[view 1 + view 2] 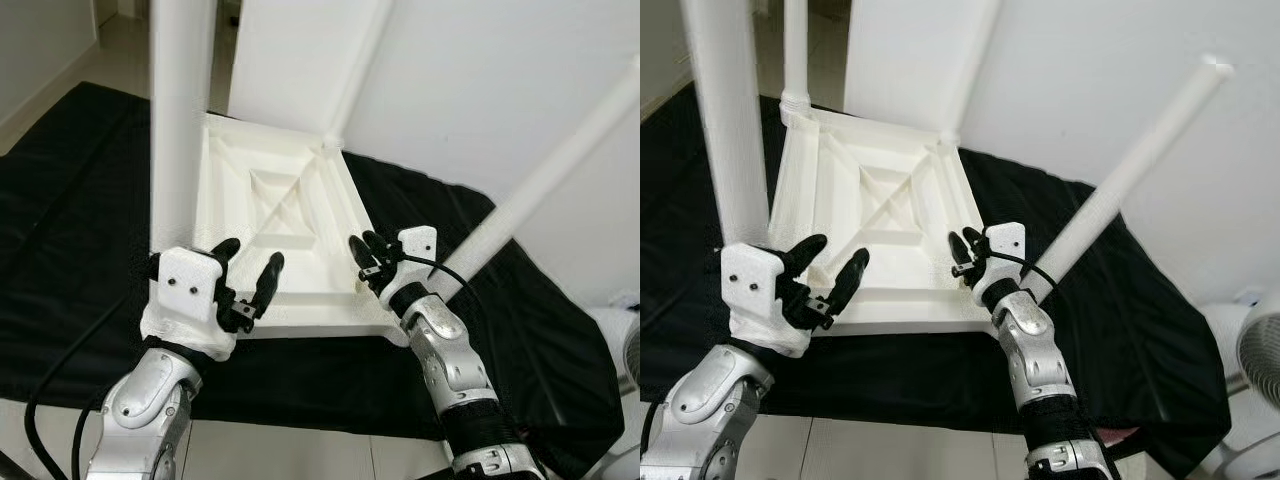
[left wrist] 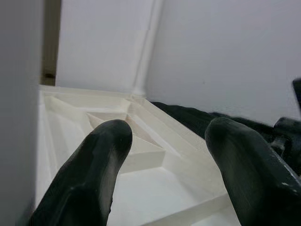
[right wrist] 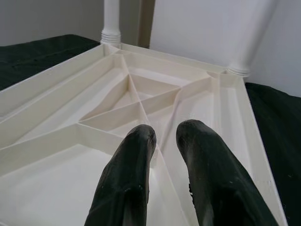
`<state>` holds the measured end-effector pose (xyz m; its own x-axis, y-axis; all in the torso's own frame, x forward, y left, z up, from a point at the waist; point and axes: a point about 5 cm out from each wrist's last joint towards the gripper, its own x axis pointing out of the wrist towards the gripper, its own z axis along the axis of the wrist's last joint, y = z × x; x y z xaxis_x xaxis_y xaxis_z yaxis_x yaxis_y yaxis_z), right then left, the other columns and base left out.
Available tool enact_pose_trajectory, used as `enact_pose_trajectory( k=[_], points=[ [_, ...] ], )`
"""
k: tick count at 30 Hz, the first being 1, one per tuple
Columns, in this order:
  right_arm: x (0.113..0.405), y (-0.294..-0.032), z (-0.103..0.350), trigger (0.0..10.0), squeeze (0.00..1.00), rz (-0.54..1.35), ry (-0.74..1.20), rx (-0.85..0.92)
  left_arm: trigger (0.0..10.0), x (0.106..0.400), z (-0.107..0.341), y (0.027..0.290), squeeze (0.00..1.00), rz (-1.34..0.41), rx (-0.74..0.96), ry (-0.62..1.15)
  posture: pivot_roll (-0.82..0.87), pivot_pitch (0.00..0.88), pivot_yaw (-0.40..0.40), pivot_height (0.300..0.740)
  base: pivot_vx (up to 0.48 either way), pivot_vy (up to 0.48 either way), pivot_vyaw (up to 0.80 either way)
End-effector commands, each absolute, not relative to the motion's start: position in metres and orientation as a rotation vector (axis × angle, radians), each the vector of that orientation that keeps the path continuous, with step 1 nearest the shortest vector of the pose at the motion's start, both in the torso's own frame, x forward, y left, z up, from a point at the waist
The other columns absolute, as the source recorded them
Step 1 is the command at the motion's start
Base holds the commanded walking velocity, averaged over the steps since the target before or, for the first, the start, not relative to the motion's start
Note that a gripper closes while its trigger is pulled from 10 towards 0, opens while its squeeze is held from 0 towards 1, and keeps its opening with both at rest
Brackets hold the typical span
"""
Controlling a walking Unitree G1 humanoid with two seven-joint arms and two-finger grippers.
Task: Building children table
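Note:
A white plastic children's table (image 1: 300, 318) lies upside down on a black mat, its ribbed underside (image 3: 141, 89) facing up. Legs stand screwed into its corners: a thick one at the near left (image 1: 182, 120), a slanting one at the near right (image 1: 540, 190), one at the far right (image 1: 355, 70) and one at the far left (image 1: 795, 50). My left gripper (image 1: 250, 255) hovers open over the near left corner, just beside that leg, holding nothing. My right gripper (image 1: 362, 242) is over the near right rim, fingers (image 3: 136, 155) nearly together with nothing between them.
The black mat (image 1: 80, 200) covers the floor around the table and ends at pale tiles (image 1: 300, 445) near me. A white wall (image 1: 500, 70) rises close behind. A white fan (image 1: 1260, 360) stands at the right edge. A black cable (image 1: 60, 370) loops from my left arm.

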<state>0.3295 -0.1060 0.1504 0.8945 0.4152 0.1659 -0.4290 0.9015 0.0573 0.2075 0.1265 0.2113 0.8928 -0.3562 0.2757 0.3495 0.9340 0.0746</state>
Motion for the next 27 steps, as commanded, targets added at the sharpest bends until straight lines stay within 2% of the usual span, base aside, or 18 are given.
enact_pose_trajectory(
  k=[1, 5, 16, 18, 21, 24, 25, 27],
  points=[
    [0.333, -0.109, 0.143, 10.0, 0.00, 0.439, -0.121, 0.088, 10.0, 0.202, 0.224, 0.131, 0.00, -0.233, 0.021, -0.391, 0.23, 0.000, -0.333, 0.740, 0.000, 0.000, 0.00],
    [0.341, -0.097, 0.144, 10.0, 0.00, 0.474, -0.120, 0.089, 10.0, 0.193, 0.242, 0.138, 0.00, -0.108, 0.074, -0.538, 0.25, 0.000, -0.346, 0.740, 0.000, 0.000, 0.00],
    [0.345, -0.091, 0.144, 10.0, 0.00, 0.487, -0.128, 0.094, 10.0, 0.184, 0.245, 0.143, 0.00, -0.062, 0.149, -0.584, 0.24, 0.000, -0.324, 0.740, 0.000, 0.000, 0.00],
    [0.345, -0.085, 0.140, 10.0, 0.00, 0.496, -0.128, 0.100, 10.0, 0.174, 0.235, 0.140, 0.00, -0.164, 0.211, -0.527, 0.24, 0.000, -0.300, 0.740, 0.000, 0.000, 0.00],
    [0.346, -0.082, 0.138, 10.0, 0.00, 0.505, -0.128, 0.102, 10.0, 0.166, 0.226, 0.139, 0.00, -0.268, 0.197, -0.461, 0.23, 0.000, -0.288, 0.740, 0.000, 0.000, 0.00],
    [0.346, -0.081, 0.138, 10.0, 0.00, 0.507, -0.128, 0.101, 10.0, 0.163, 0.224, 0.139, 0.00, -0.299, 0.180, -0.441, 0.23, 0.000, -0.288, 0.740, 0.000, 0.000, 0.00],
    [0.346, -0.080, 0.137, 10.0, 0.00, 0.510, -0.128, 0.096, 10.0, 0.158, 0.219, 0.142, 0.00, -0.365, 0.174, -0.385, 0.23, 0.000, -0.249, 0.740, 0.000, 0.000, 0.00],
    [0.348, -0.080, 0.137, 10.0, 0.00, 0.512, -0.133, 0.089, 10.0, 0.150, 0.213, 0.148, 0.00, -0.455, 0.186, -0.307, 0.23, 0.000, -0.224, 0.740, 0.000, 0.000, 0.00]
  ],
)
